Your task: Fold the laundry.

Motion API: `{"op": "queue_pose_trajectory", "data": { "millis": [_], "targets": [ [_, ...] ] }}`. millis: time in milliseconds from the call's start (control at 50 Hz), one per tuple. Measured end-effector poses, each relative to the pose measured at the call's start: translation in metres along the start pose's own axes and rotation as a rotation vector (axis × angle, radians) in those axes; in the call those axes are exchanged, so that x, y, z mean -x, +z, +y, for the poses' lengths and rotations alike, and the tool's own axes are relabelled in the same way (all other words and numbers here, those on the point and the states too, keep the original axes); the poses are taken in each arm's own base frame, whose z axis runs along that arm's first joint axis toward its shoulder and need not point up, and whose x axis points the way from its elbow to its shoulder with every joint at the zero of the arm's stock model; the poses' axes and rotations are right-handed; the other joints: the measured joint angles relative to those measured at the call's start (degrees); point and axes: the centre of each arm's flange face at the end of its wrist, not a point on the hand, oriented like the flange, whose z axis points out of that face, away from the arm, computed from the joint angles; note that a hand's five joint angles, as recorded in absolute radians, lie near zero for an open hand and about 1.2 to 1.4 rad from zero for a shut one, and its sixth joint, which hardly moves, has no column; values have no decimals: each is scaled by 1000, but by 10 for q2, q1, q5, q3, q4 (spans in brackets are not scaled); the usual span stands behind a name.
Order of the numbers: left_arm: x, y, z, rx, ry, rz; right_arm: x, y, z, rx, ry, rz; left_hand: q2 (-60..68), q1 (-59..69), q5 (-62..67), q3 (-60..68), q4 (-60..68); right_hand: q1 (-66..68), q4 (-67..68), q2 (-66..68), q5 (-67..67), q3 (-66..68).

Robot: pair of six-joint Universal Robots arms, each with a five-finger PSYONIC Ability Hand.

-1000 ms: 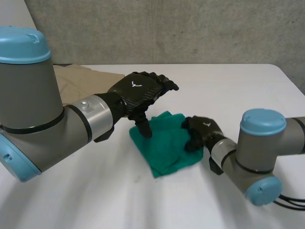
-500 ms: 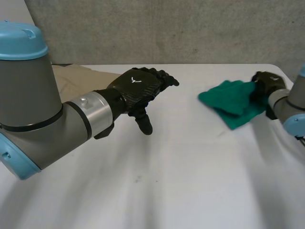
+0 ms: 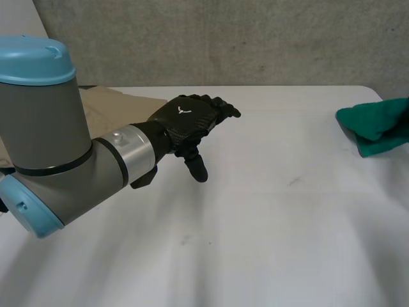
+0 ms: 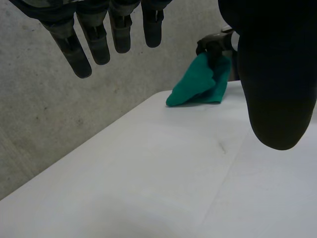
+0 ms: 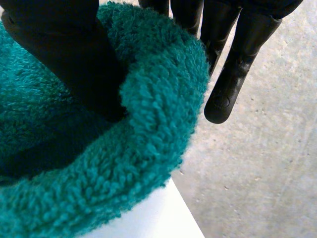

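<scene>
In the head view the left hand (image 3: 185, 121) hangs above the white tabletop (image 3: 268, 230) in the centre-left of the frame, held clear of the surface, its fingers (image 3: 220, 110) straight and loosely spread and the thumb pointing downward, holding nothing. The green towel (image 3: 376, 125) lies bunched at the far right edge of the frame, well apart from that hand. A beige cloth (image 3: 112, 105) lies flat at the upper left, behind the left arm (image 3: 57, 147). In the left wrist view the fingers are straight with gaps between them and the thumb stands apart from them, with bare tabletop under the palm; well beyond the fingertips the green towel sits at the tabletop's far edge, with the right hand (image 4: 214, 43) on its upper part. In the right wrist view the right hand's thumb presses into a thick fold of the green towel and the fingers lie straight behind that fold, so the cloth is pinched between thumb and fingers, at the tabletop's rim.
</scene>
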Motion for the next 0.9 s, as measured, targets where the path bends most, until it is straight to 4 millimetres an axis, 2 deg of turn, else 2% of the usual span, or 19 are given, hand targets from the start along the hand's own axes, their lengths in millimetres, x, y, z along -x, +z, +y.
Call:
{"op": "queue_pose_trajectory", "data": {
  "millis": [20,60,120,140,200,360,420,440,520,540,580,640,660,680,780,800,820,840,900],
  "targets": [
    [0,0,0,0,0,-1,-2,0,1,3,-7,3,0,0,0,0,0,0,0,0,0,0],
    [0,0,0,0,0,-3,-6,0,5,19,-27,8,0,0,0,0,0,-138,-193,-200,-173,-206],
    [0,0,0,0,-1,-5,-12,-1,9,50,-50,15,0,0,0,0,0,-251,-322,-319,-301,-323],
    [0,0,0,0,-1,-5,-13,-1,10,58,-56,17,0,0,0,0,0,-360,-470,-464,-443,-472],
    [0,0,0,1,-5,-6,-20,-5,14,119,-87,22,0,0,0,0,0,-387,-545,-531,-507,-556],
    [1,-1,3,11,-27,-7,-25,-19,2,230,-173,18,0,0,0,0,0,-387,-545,-531,-507,-556],
    [0,-2,5,17,-33,-7,-26,-24,-15,236,-243,27,0,0,0,0,0,-387,-545,-531,-507,-556],
    [0,-2,5,19,-35,-6,-28,-26,-31,220,-313,50,0,0,0,0,0,-387,-545,-531,-507,-556],
    [0,-4,6,22,-36,-5,-34,-28,-63,170,-446,107,0,0,0,0,0,-387,-545,-531,-507,-556],
    [0,-4,6,22,-36,-5,-34,-28,-63,170,-446,107,0,0,0,0,0,-387,-545,-531,-507,-556],
    [-1,-5,4,17,-35,-6,-38,-29,-100,81,-587,182,0,0,0,0,0,-387,-545,-531,-507,-556],
    [-1,-8,-1,4,-30,-10,-39,-30,-140,-34,-689,257,0,0,0,0,0,-387,-545,-531,-507,-556],
    [-1,-8,-1,4,-30,-10,-39,-30,-140,-34,-689,257,0,0,0,0,0,-387,-545,-531,-507,-556],
    [0,-10,-4,-8,-25,-14,-37,-33,-164,-107,-722,292,0,0,0,0,0,-387,-545,-531,-507,-556],
    [2,-12,-10,-33,-17,-25,-22,-42,-195,-211,-724,303,0,0,0,0,0,-387,-545,-531,-507,-556],
    [8,-13,-16,-62,-6,-53,1,-52,-210,-275,-687,251,0,0,0,0,0,-387,-545,-531,-507,-556],
    [8,-13,-16,-62,-6,-53,1,-52,-210,-275,-687,251,0,0,0,0,0,-387,-545,-531,-507,-556],
    [17,-15,-21,-93,8,-97,36,-68,-219,-322,-619,141,0,0,0,0,0,-387,-545,-531,-507,-556],
    [31,-15,-26,-131,25,-157,70,-86,-217,-331,-551,4,0,0,0,0,0,-387,-545,-531,-507,-556]
  ]
}}
